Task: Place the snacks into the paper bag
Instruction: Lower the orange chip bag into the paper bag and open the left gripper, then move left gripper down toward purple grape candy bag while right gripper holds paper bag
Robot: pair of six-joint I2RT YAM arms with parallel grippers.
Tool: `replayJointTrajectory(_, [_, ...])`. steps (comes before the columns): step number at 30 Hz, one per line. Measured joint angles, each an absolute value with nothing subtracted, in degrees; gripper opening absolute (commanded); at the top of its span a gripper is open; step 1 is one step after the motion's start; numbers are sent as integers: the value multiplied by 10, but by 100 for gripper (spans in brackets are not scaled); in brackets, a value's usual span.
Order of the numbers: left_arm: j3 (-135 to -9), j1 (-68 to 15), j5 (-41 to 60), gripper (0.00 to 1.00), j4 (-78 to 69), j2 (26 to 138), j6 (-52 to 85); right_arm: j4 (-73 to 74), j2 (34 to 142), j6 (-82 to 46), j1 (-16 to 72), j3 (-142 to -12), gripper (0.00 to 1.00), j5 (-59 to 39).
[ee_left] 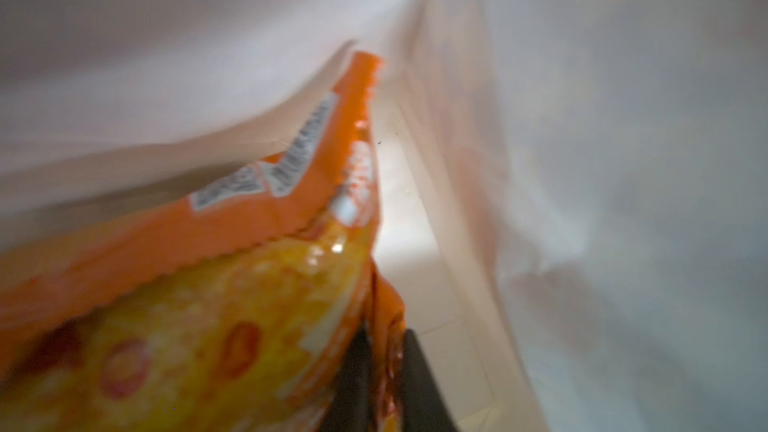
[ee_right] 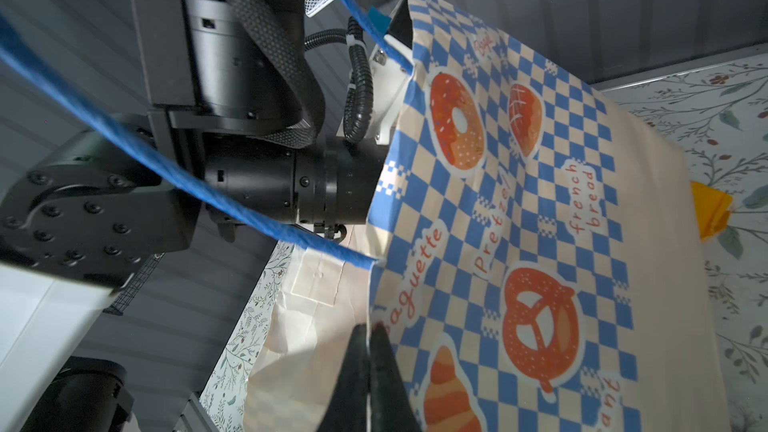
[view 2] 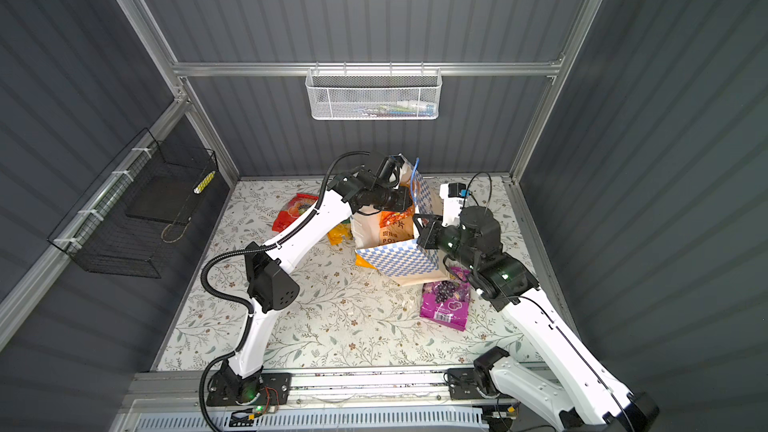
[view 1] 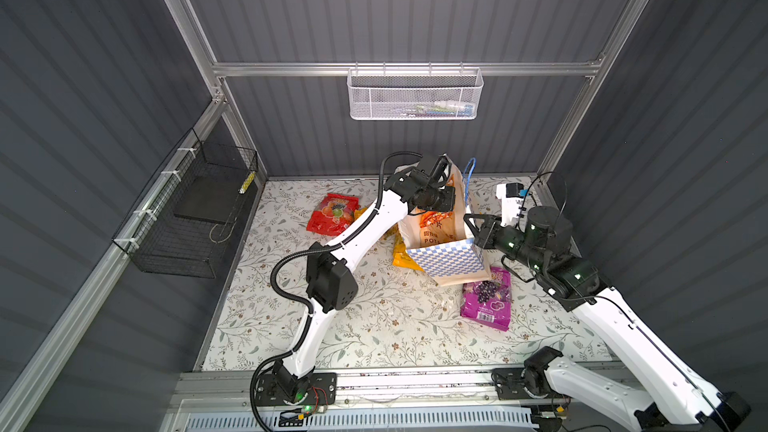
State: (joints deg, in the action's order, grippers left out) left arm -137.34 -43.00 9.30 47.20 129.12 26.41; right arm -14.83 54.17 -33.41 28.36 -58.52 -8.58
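A black wire basket (view 1: pixel 187 218) hangs on the left wall. On the floral surface (view 1: pixel 374 326) a red snack packet (view 1: pixel 332 214) lies flat, left of the left arm. That arm reaches down into the mouth of the paper bag (view 1: pixel 449 261). The bag stands mid-surface, its long axis roughly upright, its mouth pointing up and the checkered band at the rim. Inside it a pale-orange pouch (view 1: pixel 434 226) with Chinese characters stands on end along the bag's depth.

In the left wrist view the left tool (ee_left: pixel 386 330) is deep in the bag. Its jaws are narrowly parted with the edge of an orange-and-yellow packet (ee_left: pixel 232 326) between them. That packet's serrated end points toward the bag's bottom. Whether the jaws press it I cannot tell.

A yellow-orange packet (view 1: pixel 404 258) lies against the bag's left side. The right tool (ee_right: pixel 369 328) is pinched closed on the bag's rim. Just in front of the bag, to the right, a purple packet (view 1: pixel 486 303) lies flat, its long axis front to back and its barcode end nearest.
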Motion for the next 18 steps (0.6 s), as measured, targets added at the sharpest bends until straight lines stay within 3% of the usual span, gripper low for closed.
replayJointTrajectory(5, [-1366, -422, 102, 92, 469, 1278, 270, -148, 542, -334, 283, -585, 0, -80])
replayJointTrajectory(7, [-1346, -419, 104, 99, 462, 1253, 266, -148, 543, -335, 281, -585, 0, -77])
replayJointTrajectory(18, [-1364, -418, 142, 100, 450, 1138, 248, -133, 559, -348, 259, -585, 0, -76])
